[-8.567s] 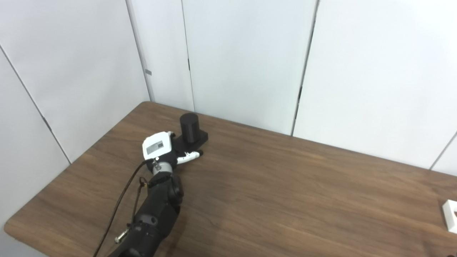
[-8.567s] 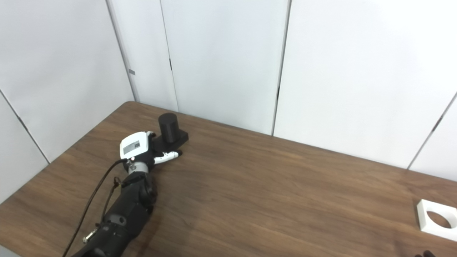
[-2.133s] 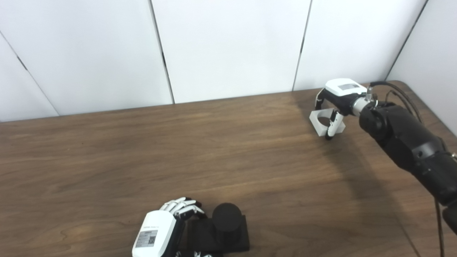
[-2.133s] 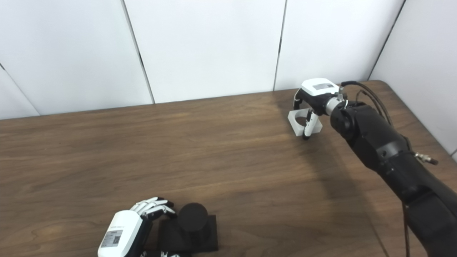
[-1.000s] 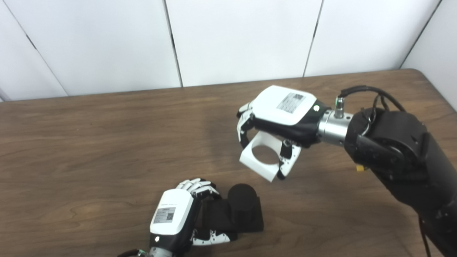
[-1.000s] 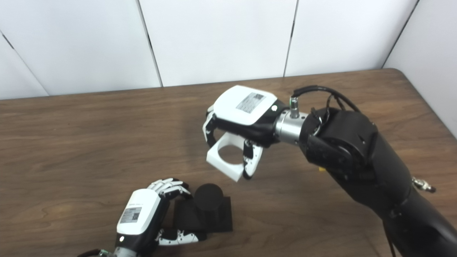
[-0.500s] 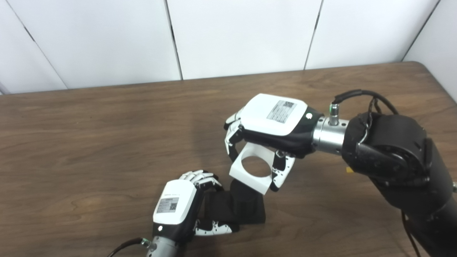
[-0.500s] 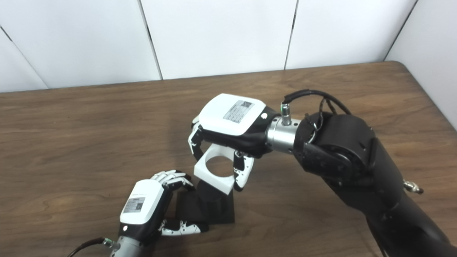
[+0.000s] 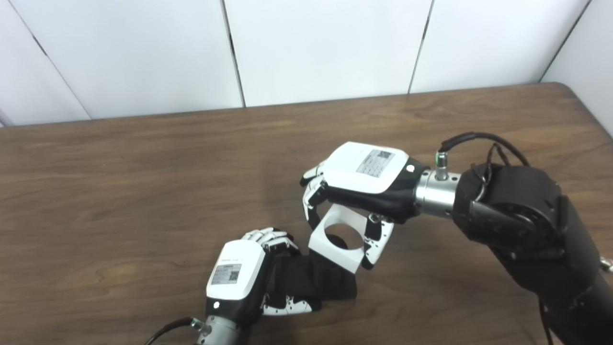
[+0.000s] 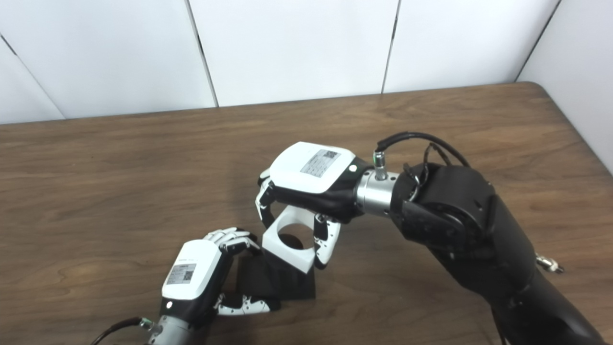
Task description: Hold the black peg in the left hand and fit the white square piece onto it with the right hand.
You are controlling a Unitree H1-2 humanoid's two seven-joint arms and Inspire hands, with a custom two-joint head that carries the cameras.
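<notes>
The black peg [image 9: 338, 239] stands on its black square base [image 9: 313, 282] near the table's front edge. My left hand [image 9: 239, 278] is shut on the base from the left. My right hand [image 9: 364, 179] is shut on the white square piece [image 9: 335, 249], which has a round hole. The piece sits tilted over the peg, and the peg's dark top shows inside the hole. In the right eye view the piece [image 10: 289, 249] is held up above the base [image 10: 282, 282]. It is not yet fitted onto the peg.
The brown wooden table [image 9: 143, 191] ends at white wall panels [image 9: 311, 48] behind. Its right corner [image 9: 565, 96] is rounded. My right forearm [image 9: 527, 225] reaches in from the lower right.
My right hand has brought the white piece over the peg, whose top now shows inside the hole. The left hand and base have stayed in place.
</notes>
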